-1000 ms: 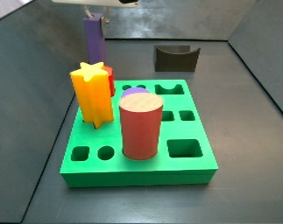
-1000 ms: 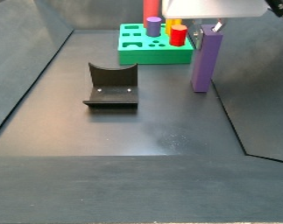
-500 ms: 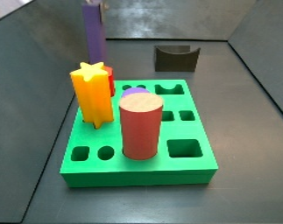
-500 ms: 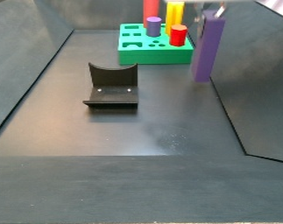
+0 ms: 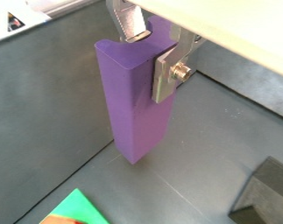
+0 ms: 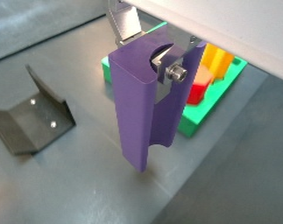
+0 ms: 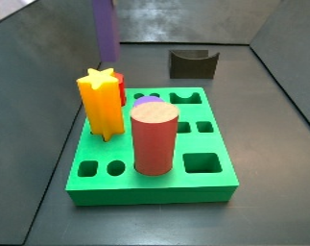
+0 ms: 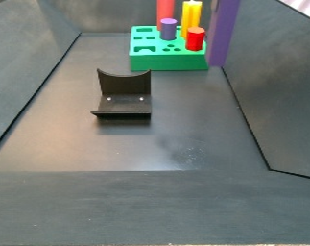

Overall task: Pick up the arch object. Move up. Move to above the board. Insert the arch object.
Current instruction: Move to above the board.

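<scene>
My gripper (image 5: 152,48) is shut on the top of the arch object (image 5: 134,105), a tall slim purple block with a notch along one side. It hangs upright above the dark floor. Both wrist views show the silver fingers (image 6: 176,70) clamping it (image 6: 144,114). In both side views only the block's lower part shows (image 7: 104,29) (image 8: 226,29), and the gripper is out of frame above. The green board (image 7: 151,183) with cut-out holes lies on the floor, near the hanging block but not under it. The board also shows in the other side view (image 8: 151,60).
On the board stand a red cylinder (image 7: 155,139), a yellow star block (image 7: 101,101) and a small lilac peg (image 7: 147,100). The dark fixture (image 7: 192,63) (image 8: 121,94) stands on the floor apart from the board. Sloped grey walls enclose the floor.
The arch object has risen off the floor with my gripper shut on it. The gripper has left the side views upward.
</scene>
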Robot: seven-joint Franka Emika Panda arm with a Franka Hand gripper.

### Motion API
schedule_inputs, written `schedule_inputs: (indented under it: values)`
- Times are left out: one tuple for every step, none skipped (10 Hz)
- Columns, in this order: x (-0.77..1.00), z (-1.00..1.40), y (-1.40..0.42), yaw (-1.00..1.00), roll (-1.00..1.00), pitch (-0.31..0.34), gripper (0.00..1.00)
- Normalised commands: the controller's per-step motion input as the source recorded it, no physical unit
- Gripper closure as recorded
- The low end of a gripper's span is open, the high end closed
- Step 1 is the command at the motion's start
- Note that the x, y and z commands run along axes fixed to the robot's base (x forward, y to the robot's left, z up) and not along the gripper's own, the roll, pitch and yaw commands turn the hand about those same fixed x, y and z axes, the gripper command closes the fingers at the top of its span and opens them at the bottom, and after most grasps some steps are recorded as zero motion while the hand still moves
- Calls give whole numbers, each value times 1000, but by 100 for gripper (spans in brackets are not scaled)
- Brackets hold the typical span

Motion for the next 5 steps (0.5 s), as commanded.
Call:
schedule_inputs:
  values:
    - [188,1000,-276,32,97,86,100]
    - [132,1000,-216,25,80,76,100]
    - [101,921,-164,22,73,73,100]
    - [49,717,-80,20,61,67,100]
    - [25,515,-49,20,56,64,100]
